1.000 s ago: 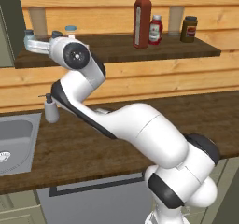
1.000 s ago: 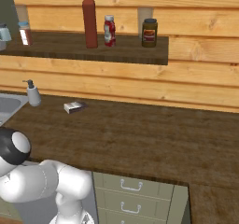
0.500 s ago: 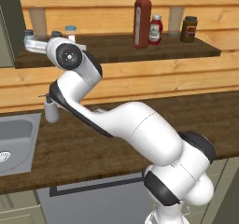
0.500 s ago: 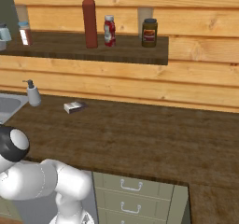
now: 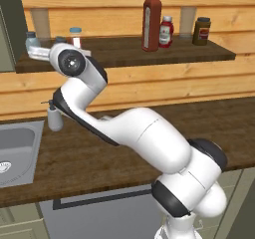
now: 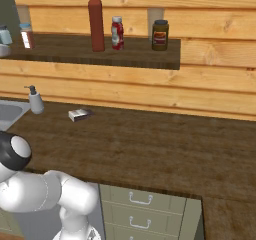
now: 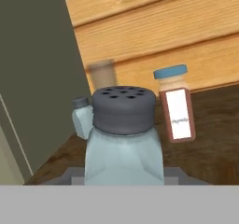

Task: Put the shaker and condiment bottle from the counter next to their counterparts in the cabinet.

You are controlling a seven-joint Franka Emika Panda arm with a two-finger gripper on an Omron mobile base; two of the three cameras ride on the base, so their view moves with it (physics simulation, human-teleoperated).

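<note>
Up on the left end of the cabinet (image 5: 129, 59) shelf, in the left base view, the arm reaches across with its gripper (image 5: 34, 51) at the far left of the dark board, close beside a pale shaker (image 5: 31, 40) that stands by the left wall; I cannot tell from this side whether that is the carried one or its twin. Just right of the hand stands a clear jar (image 5: 75, 36) with a blue lid. Further right on the shelf the tall red condiment bottle (image 5: 152, 21) stands upright, with the short red bottle (image 5: 166, 32) just beside it on the right and a dark brown jar (image 5: 201, 31) a little further along. Below, on the counter (image 5: 99, 153), a white pump dispenser (image 5: 54, 116) stands next to the sink (image 5: 17, 148). From the right base view, the condiment bottle (image 6: 96, 21), short red bottle (image 6: 117, 33) and brown jar (image 6: 160, 35) line up on the shelf, the clear jar (image 6: 26, 35) stands near the left end, and a small grey box (image 6: 80, 115) lies on the counter right of the pump dispenser (image 6: 35, 100). Through the hand view, the shaker (image 7: 123, 139) with its dark perforated cap sits upright between the fingers, which appear to pinch it low down, though the pads themselves are hidden. Behind it to the left stands the second shaker (image 7: 82, 116), and to the right the labelled jar (image 7: 176, 105), all over the shelf board.
</note>
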